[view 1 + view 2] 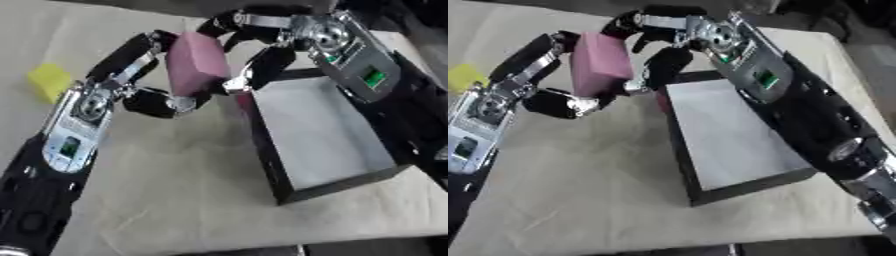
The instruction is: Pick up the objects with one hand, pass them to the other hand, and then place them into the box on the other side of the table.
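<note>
A pink block [197, 62] hangs above the table between both hands, just left of the black box [324, 135]. My left hand [144, 82] comes in from the lower left, its fingers and thumb curled round the block's left side and bottom. From the upper right my right hand [262, 45] curls over the block's top and right edge. The box has black walls and a pale grey floor with nothing in it. A yellow block [48, 80] lies on the cloth at the far left.
A beige cloth [192, 190] covers the table. Its front edge runs along the bottom of the views, with dark floor beyond. My right forearm [815, 120] stretches over the box's right side.
</note>
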`<move>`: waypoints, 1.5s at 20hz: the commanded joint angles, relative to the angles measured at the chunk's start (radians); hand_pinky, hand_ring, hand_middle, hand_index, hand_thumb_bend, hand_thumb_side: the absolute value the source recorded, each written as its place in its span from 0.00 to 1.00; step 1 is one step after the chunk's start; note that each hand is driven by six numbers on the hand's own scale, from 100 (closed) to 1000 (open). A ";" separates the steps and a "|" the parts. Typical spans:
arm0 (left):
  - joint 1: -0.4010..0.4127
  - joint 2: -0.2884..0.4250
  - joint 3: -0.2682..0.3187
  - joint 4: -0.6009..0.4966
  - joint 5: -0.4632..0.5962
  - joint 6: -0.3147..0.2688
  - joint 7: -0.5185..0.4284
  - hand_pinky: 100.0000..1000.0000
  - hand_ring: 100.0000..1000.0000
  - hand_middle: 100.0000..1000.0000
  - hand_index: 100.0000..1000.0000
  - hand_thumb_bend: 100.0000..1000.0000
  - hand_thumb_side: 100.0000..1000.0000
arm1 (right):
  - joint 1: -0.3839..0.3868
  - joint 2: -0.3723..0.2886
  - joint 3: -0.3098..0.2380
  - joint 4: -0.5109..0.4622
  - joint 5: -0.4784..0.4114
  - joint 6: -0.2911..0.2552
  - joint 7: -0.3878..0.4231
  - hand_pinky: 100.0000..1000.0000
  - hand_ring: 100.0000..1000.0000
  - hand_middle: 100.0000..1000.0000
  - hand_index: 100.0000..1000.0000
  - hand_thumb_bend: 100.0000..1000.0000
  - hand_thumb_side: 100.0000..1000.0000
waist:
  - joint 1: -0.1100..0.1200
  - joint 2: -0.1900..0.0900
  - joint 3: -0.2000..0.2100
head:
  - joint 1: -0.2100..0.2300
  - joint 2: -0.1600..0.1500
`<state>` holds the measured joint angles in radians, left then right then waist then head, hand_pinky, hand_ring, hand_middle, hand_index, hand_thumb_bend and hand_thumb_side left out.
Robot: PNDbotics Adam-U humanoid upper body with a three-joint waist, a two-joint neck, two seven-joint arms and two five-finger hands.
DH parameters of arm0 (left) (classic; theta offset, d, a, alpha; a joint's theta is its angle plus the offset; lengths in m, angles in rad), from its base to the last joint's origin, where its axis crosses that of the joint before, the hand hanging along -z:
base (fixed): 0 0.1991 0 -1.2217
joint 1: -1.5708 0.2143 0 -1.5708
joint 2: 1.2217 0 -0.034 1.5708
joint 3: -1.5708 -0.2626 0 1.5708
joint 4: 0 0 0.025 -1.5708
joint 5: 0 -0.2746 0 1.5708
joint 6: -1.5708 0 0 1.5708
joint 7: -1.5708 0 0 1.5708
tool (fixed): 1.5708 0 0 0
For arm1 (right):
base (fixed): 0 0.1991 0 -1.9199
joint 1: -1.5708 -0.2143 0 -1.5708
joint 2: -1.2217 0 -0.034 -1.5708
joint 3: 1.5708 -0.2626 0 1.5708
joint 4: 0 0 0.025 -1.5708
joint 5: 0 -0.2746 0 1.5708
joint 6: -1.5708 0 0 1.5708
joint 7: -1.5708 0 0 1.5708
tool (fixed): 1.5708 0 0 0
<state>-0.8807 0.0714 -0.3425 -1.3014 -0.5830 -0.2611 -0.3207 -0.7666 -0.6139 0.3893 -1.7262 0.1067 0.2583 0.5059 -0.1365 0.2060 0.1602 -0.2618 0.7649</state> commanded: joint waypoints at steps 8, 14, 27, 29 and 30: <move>-0.023 -0.023 -0.007 -0.019 -0.015 -0.018 -0.006 0.90 0.66 0.50 0.38 0.00 0.35 | -0.011 -0.024 -0.019 -0.002 -0.105 0.053 -0.118 0.74 0.78 0.55 0.64 0.01 0.09 | -0.011 0.001 -0.001 | -0.004 0.005; -0.021 -0.025 -0.005 -0.007 -0.018 -0.013 -0.008 0.90 0.66 0.50 0.38 0.00 0.35 | -0.009 -0.027 -0.017 -0.014 -0.169 0.081 -0.179 0.73 0.76 0.52 0.61 0.00 0.10 | -0.011 -0.001 0.000 | -0.001 0.005; -0.022 -0.026 0.002 0.018 -0.071 -0.029 -0.016 0.96 0.76 0.65 0.70 0.00 0.15 | -0.003 -0.035 -0.013 -0.024 -0.230 0.116 -0.144 0.72 0.75 0.47 0.55 0.01 0.08 | -0.010 -0.003 0.000 | -0.006 0.005; -0.022 -0.026 0.005 0.019 -0.083 -0.037 -0.009 0.97 0.77 0.66 0.73 0.00 0.22 | -0.003 -0.036 -0.012 -0.023 -0.239 0.123 -0.134 0.72 0.75 0.47 0.54 0.02 0.08 | -0.011 -0.003 0.001 | -0.007 0.005; -0.022 -0.026 0.005 0.020 -0.086 -0.040 -0.005 0.97 0.78 0.67 0.74 0.00 0.38 | -0.003 -0.037 -0.013 -0.023 -0.243 0.125 -0.132 0.71 0.74 0.47 0.54 0.03 0.07 | -0.011 -0.004 0.001 | -0.007 0.005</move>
<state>-0.8897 0.0594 -0.3287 -1.2799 -0.6487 -0.2899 -0.3223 -0.7469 -0.6222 0.4043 -1.7363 -0.1210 0.3824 0.3730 -0.1365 0.2107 0.1620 -0.2655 0.7651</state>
